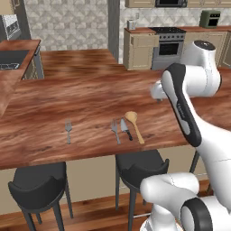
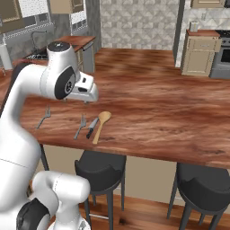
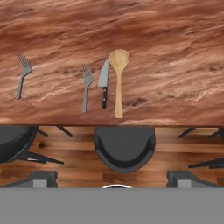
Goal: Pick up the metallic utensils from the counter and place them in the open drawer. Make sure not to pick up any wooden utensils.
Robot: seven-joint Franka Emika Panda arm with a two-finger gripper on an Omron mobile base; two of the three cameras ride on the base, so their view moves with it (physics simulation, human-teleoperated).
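Note:
On the reddish-brown counter [image 1: 90, 90], near its front edge, lie two silver forks [image 1: 68, 130] [image 1: 115, 131] and a black-handled knife [image 1: 126, 129]. A tan wooden spoon [image 1: 134, 125] lies just right of the knife. The hand view looks straight down on the left fork [image 3: 22, 74], the second fork [image 3: 86, 86], the knife [image 3: 104, 84] and the spoon [image 3: 119, 78]. My gripper [image 2: 76, 102] hangs well above the counter, behind the utensils, open, with nothing in it. The open drawer is out of view.
Dark stools [image 1: 38, 185] [image 1: 140, 167] stand under the counter's front edge. A side counter with a sink [image 1: 13, 63] joins at the far left. A stove [image 1: 168, 45] and beige cabinets [image 1: 140, 49] stand beyond the counter.

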